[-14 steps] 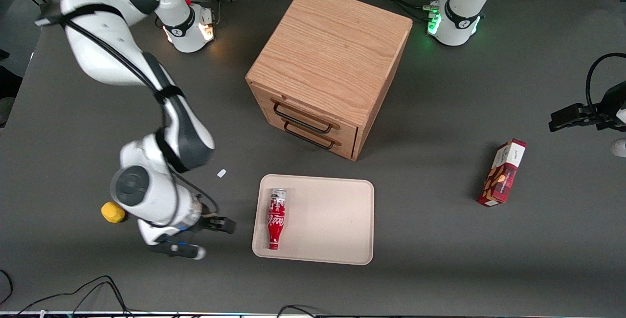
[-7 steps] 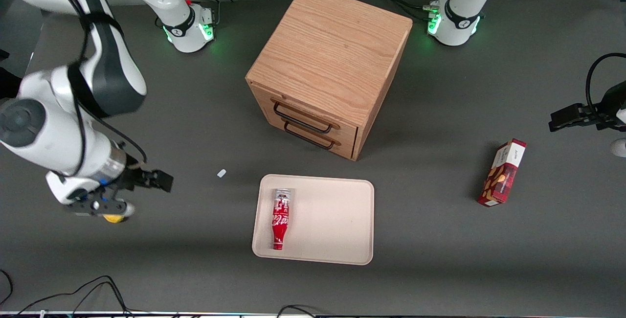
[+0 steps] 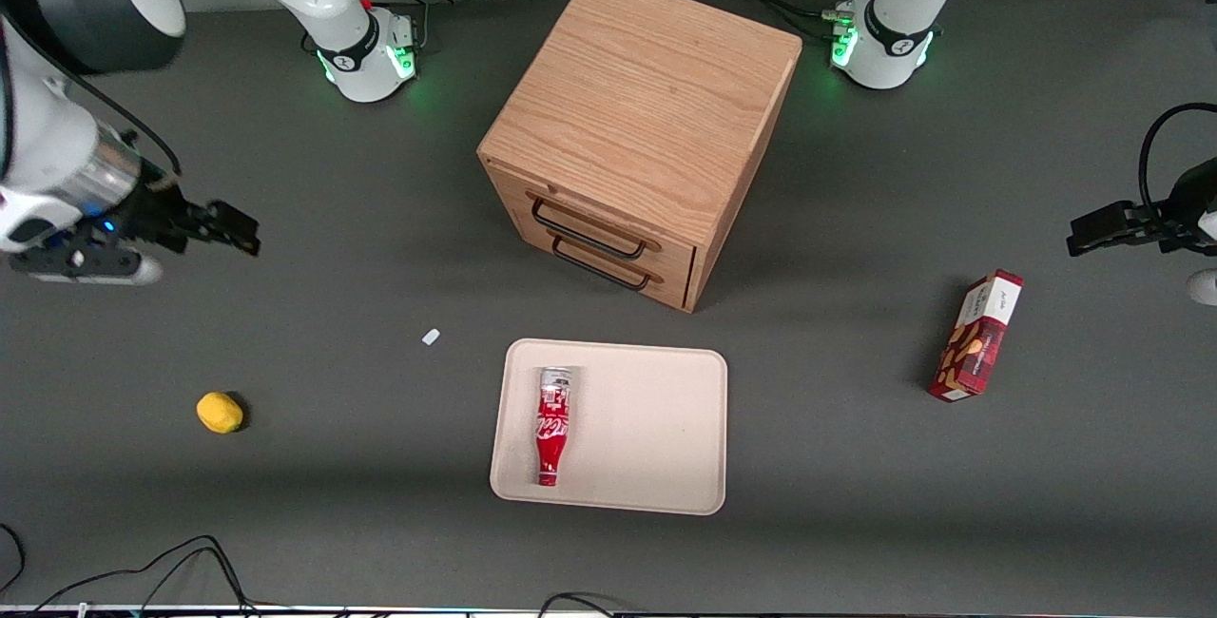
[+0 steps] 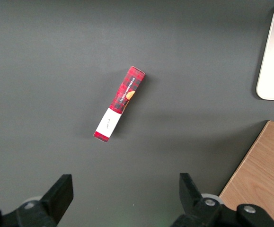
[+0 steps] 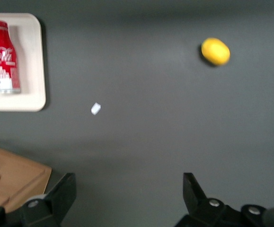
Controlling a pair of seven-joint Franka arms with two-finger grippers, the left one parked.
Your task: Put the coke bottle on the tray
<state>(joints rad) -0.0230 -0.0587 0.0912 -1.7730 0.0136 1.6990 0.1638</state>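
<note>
The coke bottle (image 3: 552, 426) lies flat on the cream tray (image 3: 656, 428), near the tray's edge toward the working arm, cap pointing toward the front camera. It also shows in the right wrist view (image 5: 4, 56) on the tray (image 5: 32, 97). My gripper (image 3: 233, 228) is open and empty, raised high over the working arm's end of the table, well away from the tray. In the right wrist view its fingertips (image 5: 68, 187) stand wide apart over bare table.
A wooden drawer cabinet (image 3: 642, 128) stands just farther from the camera than the tray. A yellow lemon (image 3: 219, 412) and a small white scrap (image 3: 431, 337) lie toward the working arm's end. A red snack box (image 3: 977, 335) lies toward the parked arm's end.
My gripper has drawn away from beside the tray, rising and moving farther from the camera toward the working arm's end. The bottle rolled slightly on the tray. The lemon is now uncovered.
</note>
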